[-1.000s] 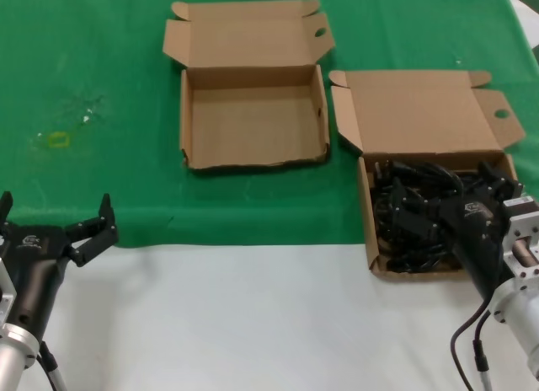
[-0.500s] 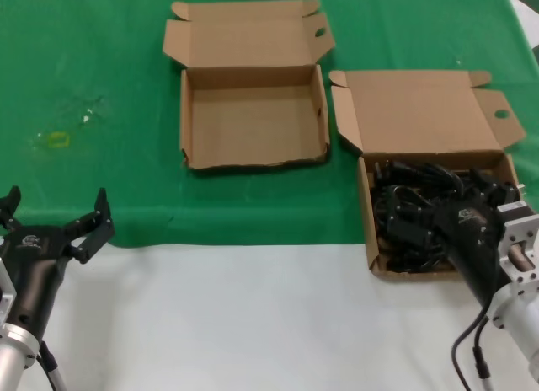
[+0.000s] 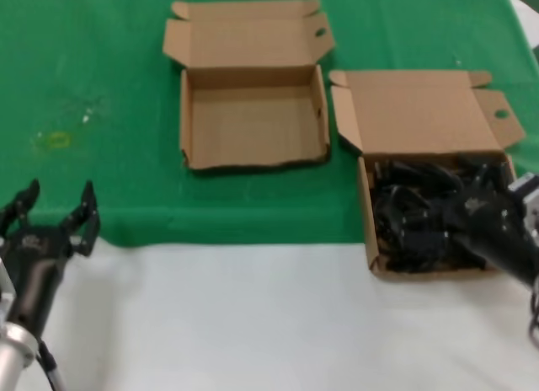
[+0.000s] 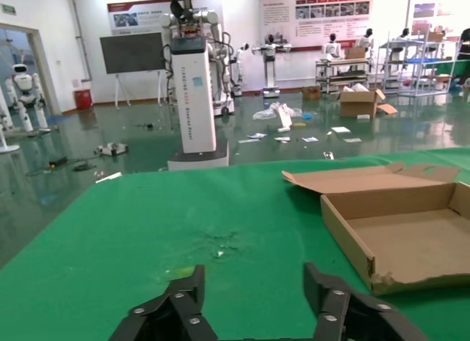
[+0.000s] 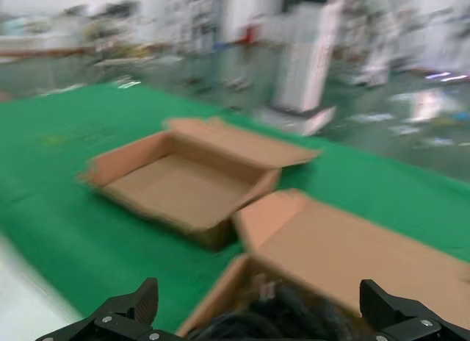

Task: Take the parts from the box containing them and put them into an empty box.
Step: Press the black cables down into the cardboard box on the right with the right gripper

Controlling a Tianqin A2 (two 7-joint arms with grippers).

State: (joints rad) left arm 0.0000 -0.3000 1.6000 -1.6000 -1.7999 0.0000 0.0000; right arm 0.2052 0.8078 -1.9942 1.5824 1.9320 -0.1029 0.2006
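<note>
Overhead, the head view took in the whole layout: the empty box [image 3: 253,121] sat farther back on the green cloth [image 3: 93,79], and the box containing the parts [image 3: 425,168] sat to its right and nearer, its tray reaching onto the white table surface [image 3: 253,315]. The parts [image 3: 421,214] lay as a dark tangle filling that tray. The right gripper [image 3: 476,201] was above them over the tray's right side, black against black, so whether its fingers were closed on a cord could not be told there. The right wrist view added what the head view lacked: two finger tips spread wide apart, with the parts [image 5: 268,319] lying between and just beyond them, and the empty box [image 5: 187,183] farther off. The left gripper [image 3: 52,207] hung at the near left over the cloth's edge, well apart from both boxes, jaws parted. The left wrist view showed its released fingers [image 4: 172,311], and only the empty box [image 4: 400,234]
</note>
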